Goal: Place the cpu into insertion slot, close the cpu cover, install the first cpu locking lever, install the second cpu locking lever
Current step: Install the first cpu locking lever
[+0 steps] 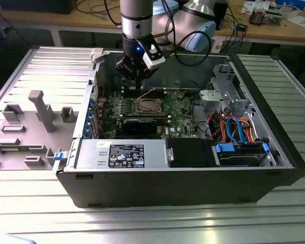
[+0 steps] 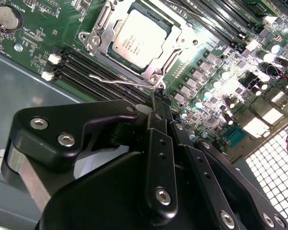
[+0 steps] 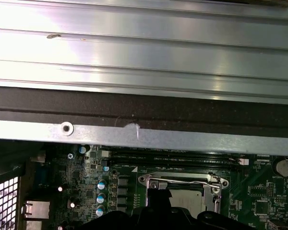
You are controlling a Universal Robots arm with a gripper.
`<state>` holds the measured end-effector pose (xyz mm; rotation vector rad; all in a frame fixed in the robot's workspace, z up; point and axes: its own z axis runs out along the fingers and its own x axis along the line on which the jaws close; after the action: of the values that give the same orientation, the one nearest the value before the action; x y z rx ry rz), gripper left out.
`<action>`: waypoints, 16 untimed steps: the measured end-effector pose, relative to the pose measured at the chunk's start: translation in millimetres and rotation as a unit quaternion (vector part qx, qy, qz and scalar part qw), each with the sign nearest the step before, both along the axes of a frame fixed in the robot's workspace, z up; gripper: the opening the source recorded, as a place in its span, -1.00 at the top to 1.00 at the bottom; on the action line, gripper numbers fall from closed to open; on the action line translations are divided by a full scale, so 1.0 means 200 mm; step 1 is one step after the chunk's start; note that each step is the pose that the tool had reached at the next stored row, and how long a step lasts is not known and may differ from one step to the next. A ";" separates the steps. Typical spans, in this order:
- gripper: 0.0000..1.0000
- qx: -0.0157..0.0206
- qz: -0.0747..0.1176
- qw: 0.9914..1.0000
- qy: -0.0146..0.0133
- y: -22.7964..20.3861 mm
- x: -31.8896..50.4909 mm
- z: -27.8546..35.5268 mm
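The cpu [image 2: 137, 38] lies flat in its socket on the green board, silver top up. Around it the cpu cover [image 2: 100, 42] is folded down, and the chip shows through its window. A thin wire locking lever [image 2: 117, 81] sticks out past the socket's edge, over the memory slots. My gripper [image 2: 159, 98] hangs just beside that socket edge, fingers together and nothing seen between them. In the exterior view the gripper [image 1: 138, 81] hovers over the far side of the socket [image 1: 147, 105]. The first wrist view shows the cover [image 3: 182, 180] and chip [image 3: 191, 201] below one finger [image 3: 158, 203].
The open computer case [image 1: 168, 185] walls in the board. A labelled silver box [image 1: 126, 155] lies along the front, and a drive cage with coloured cables [image 1: 234, 127] is on the exterior view's right. A grey fixture [image 1: 40, 109] stands on the ribbed table on the exterior view's left.
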<state>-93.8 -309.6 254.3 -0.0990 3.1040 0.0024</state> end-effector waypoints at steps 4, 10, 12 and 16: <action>0.79 0.000 0.000 1.000 0.000 -0.002 0.001 -0.002; 0.79 0.012 0.000 1.000 0.000 -0.010 0.011 -0.028; 0.79 0.017 0.000 1.000 0.000 -0.016 0.017 -0.036; 0.79 0.028 0.000 1.000 0.000 -0.025 0.023 -0.046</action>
<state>-89.3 -314.7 245.1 -0.0971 3.1009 0.0905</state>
